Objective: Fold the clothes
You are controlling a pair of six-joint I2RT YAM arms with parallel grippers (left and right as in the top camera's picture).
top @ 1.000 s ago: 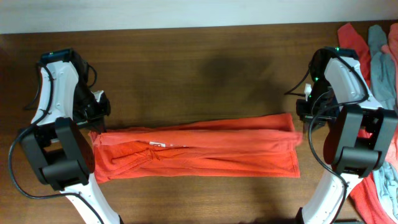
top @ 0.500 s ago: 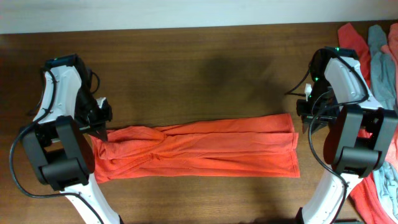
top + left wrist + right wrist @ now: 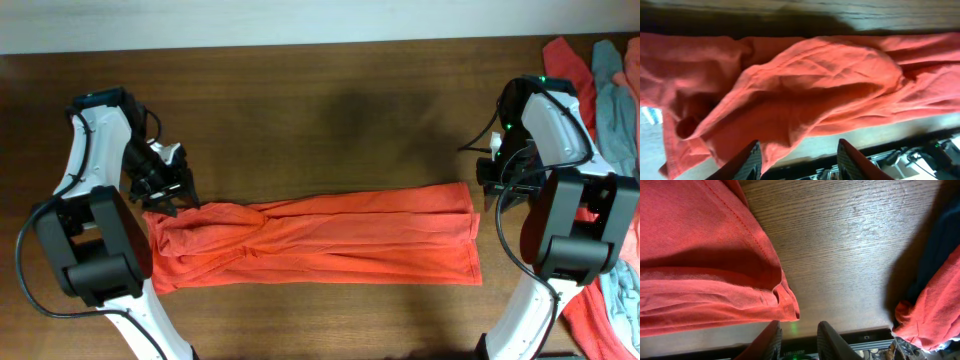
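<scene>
An orange-red T-shirt (image 3: pixel 320 238) lies folded into a long band across the middle of the wooden table (image 3: pixel 330 120), its left end bunched and twisted, with a heap of other garments (image 3: pixel 608 80) at the right edge. The left gripper (image 3: pixel 799 145) hangs over that rumpled end with its jaws moderately apart and empty; the right gripper (image 3: pixel 799 326), parted only narrowly, holds nothing beside the band's right corner. The lengthwise fold looks done, so the next move likely calls for smoothing the left end, then gripping its corners to carry it across.
</scene>
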